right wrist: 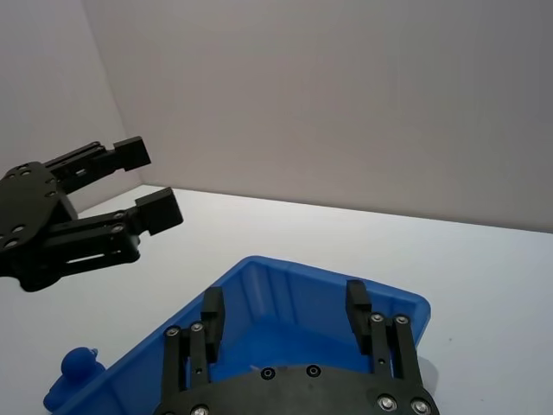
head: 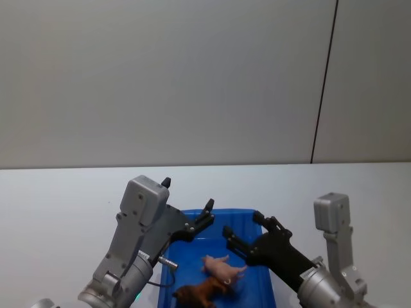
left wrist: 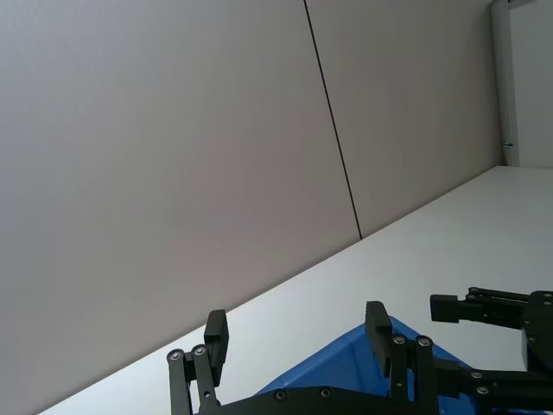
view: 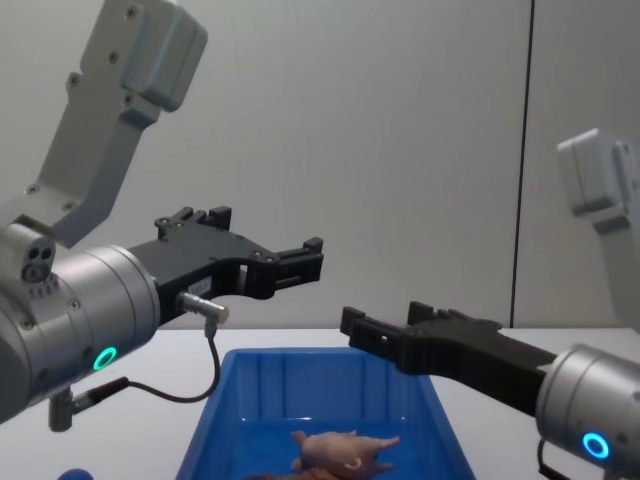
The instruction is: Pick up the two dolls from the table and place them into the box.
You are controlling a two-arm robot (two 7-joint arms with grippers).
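Both arms raised over the box, both dolls inside it.
The left gripper (head: pixel 187 194) and right gripper (head: pixel 243 224) reach forward above the one blue box (head: pixel 237 212), which sits by the near edge of the white table (head: pixel 58 212). Both have their jaws apart and empty. Two dolls lie close together on the box floor: a pale pink pig (head: pixel 221 266) on its side and a reddish-brown four-legged animal (head: pixel 200 292).

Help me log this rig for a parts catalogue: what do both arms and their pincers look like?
The left arm and right arm are silver-grey, with rounded wrist barrels and boxy housings. Each barrel carries a lit ring, greenish left, blue right. The left pincer and right pincer are matte black, two-fingered, with visible screws. A black cable loops off the left wrist.
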